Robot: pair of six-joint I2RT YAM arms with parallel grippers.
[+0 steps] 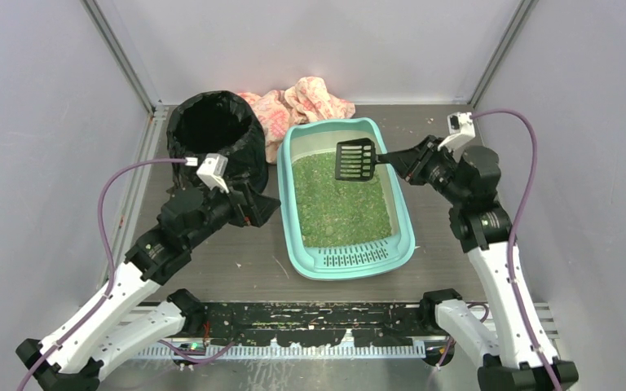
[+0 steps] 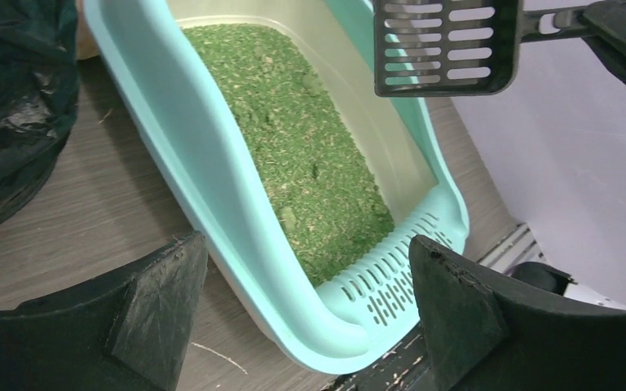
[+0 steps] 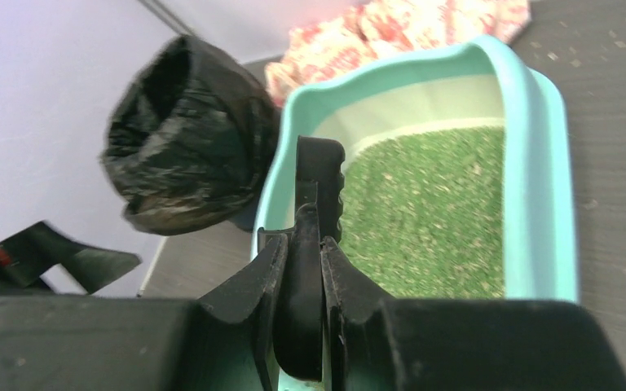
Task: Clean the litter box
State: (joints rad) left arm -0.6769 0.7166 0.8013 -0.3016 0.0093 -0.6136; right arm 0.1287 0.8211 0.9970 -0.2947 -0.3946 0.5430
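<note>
The litter box (image 1: 357, 259) lies mid-table (image 1: 212, 261) between the two arms, its slotted lip at the near end. The left gripper (image 1: 262, 204) hovers just beside the box's left wall, fingers spread wide and holding nothing. Inside the box, green litter (image 1: 338, 199) covers the floor in a fairly even bed. A few darker lumps may be clumps, though the view is too coarse to be sure.

Over the far half, the right gripper (image 1: 407, 157) is clamped on the handle of a black slotted scoop (image 1: 355, 159). Its blade hangs above the litter and looks empty.

The step in hand appears to be sifting. It would go best with the scoop dipping shallowly, sliding under a lump, then shaking gently so loose grains fall back before the carry across.

The round bin (image 1: 214, 130), lined with a black bag, stands beside the box's far left corner, and only bag shows in its mouth. A pink patterned cloth (image 1: 310, 102) lies behind both.
</note>
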